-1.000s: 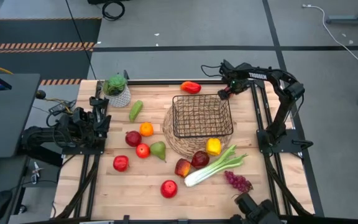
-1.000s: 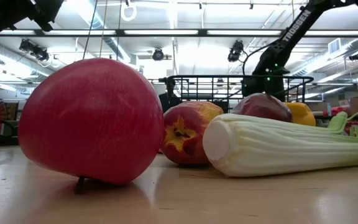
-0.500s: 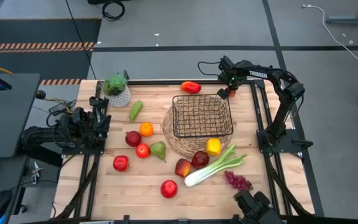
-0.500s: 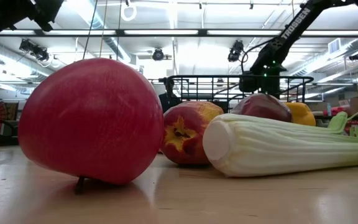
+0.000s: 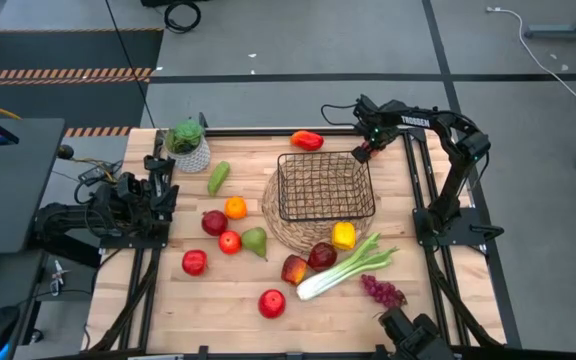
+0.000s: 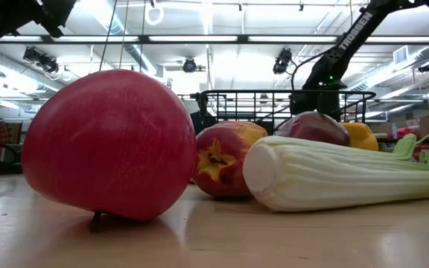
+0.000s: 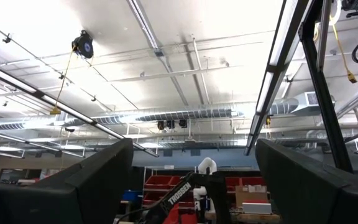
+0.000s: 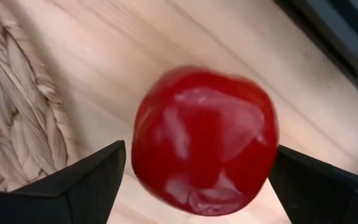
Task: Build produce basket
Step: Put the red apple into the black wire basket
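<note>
Near the bench's far right corner, right gripper (image 5: 360,150) hovers with jaws spread over a red item (image 8: 204,140), nothing gripped. Basket (image 5: 325,186) on straw mat (image 5: 283,228) at mid-bench is empty; all produce remains outside. Left gripper (image 5: 166,190) parked at left edge, fingers apart.

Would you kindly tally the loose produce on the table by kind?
Red apples: 7
Red and yellow peppers: 2
Green pear: 1
Green cucumber: 1
Round orange: 1
Pale-green celery stalk: 1
Purple grape bunch: 1
Total: 14
</note>
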Controlling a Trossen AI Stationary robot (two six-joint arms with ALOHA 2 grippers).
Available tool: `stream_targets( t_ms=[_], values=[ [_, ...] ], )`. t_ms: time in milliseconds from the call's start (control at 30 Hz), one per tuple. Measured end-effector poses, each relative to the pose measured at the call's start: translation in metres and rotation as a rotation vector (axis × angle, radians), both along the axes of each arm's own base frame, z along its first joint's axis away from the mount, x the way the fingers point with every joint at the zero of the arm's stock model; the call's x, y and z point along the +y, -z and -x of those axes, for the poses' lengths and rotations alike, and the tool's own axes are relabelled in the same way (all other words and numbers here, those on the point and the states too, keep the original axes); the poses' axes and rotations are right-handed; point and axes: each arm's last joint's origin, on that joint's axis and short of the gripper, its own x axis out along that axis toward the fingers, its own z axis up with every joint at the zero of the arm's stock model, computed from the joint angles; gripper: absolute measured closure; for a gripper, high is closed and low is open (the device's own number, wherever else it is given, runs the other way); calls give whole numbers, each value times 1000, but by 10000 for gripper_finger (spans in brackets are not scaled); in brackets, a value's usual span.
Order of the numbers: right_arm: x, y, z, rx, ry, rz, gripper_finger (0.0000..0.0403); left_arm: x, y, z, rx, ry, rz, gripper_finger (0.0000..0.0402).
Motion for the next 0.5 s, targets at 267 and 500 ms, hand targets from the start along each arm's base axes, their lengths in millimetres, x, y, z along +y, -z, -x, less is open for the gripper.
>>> stream_targets(
  t_ms=[267, 500],
  values=[
    [-3, 2, -2, -35, 3, 42, 69, 0, 0, 0, 0, 0, 0, 54],
    [-2, 0, -2, -22, 3, 22, 106, 0, 0, 0, -1, 0, 0, 54]
  ],
)
